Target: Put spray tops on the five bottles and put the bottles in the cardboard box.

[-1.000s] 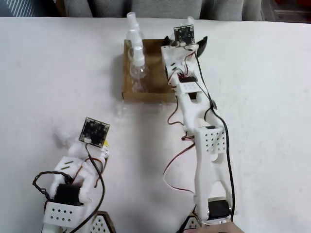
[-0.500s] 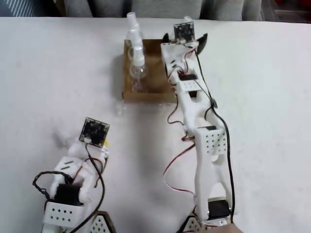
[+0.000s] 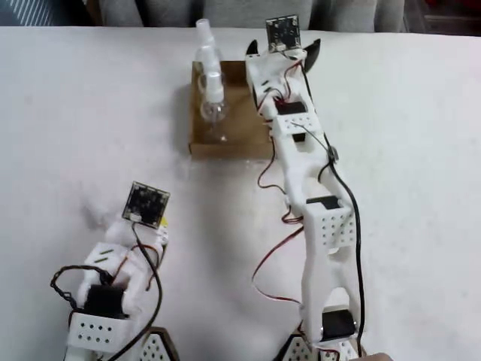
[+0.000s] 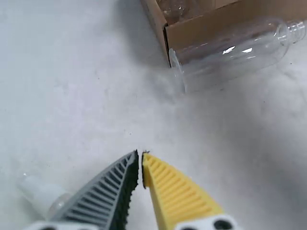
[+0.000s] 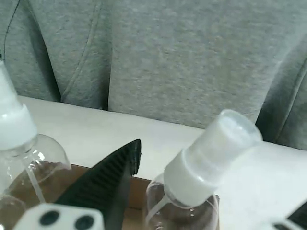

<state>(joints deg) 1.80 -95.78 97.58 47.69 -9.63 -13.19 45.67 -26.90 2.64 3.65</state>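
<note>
The right gripper (image 3: 282, 53) hangs over the far right corner of the brown cardboard box (image 3: 233, 143), its fingers spread apart on either side of 1 clear plastic bottle with white spray top (image 5: 206, 167). 3 more capped bottles (image 3: 213, 94) stand along the box's left side. The left gripper (image 4: 140, 165) is pinched together on nothing, near an uncapped clear bottle (image 4: 230, 50) lying just beside the box corner.

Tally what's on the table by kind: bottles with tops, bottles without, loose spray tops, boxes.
Bottles with spray tops: 4
Bottles without a top: 1
Loose spray tops: 1
Cardboard boxes: 1
Total: 7
</note>
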